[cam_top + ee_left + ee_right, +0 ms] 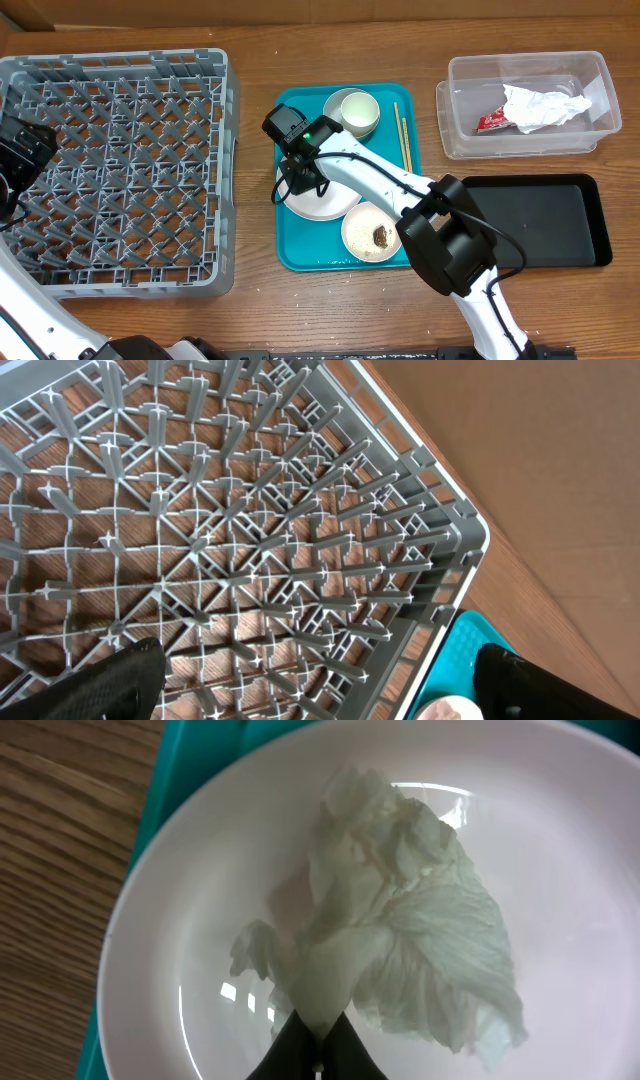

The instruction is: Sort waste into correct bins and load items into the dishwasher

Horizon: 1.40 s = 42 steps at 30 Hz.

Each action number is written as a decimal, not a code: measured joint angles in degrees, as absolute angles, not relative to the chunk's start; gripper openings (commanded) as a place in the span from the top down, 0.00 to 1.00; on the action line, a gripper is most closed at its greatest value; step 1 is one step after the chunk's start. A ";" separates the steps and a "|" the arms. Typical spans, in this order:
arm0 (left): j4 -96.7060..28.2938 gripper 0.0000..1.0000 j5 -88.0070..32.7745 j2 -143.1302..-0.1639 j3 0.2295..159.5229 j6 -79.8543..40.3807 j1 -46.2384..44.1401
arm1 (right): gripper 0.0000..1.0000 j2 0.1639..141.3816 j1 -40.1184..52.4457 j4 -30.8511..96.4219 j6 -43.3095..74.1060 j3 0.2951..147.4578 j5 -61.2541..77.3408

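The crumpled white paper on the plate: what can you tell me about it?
The crumpled white paper looks like a thin, soft tissue, creased into loose folds and bunched upward. It rests in the well of the whitish-pink round plate, which sits on the teal serving tray. The right hand pinches its lower corner between closed black fingertips.

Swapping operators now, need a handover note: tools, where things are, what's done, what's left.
Left tool is open above the empty rack.
Right tool is shut on crumpled paper lying on the plate, which is on the teal tray.
Done: wrapper and paper wad are in the clear tub.
Left: bin this paper and the brown lump from the bowl. The black tray is empty. Rack the cup, bowl, plate and chopsticks.
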State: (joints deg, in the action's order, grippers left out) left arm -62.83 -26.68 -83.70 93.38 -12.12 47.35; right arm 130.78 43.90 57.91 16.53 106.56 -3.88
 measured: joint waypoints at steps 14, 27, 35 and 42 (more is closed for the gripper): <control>-62.83 0.00 -26.68 -83.70 93.38 -12.12 47.35 | 0.96 116.42 29.93 65.87 23.03 121.97 -7.35; -62.83 0.00 -26.68 -83.70 93.38 -12.12 47.35 | 0.72 112.77 -1.93 65.43 27.88 121.25 -3.42; -62.83 0.00 -26.68 -83.70 93.38 -12.12 47.35 | 0.00 116.68 -4.03 66.61 28.60 119.52 1.85; -62.85 0.00 -26.68 -83.70 93.38 -12.12 47.35 | 0.00 113.73 -3.99 67.59 29.76 119.50 3.86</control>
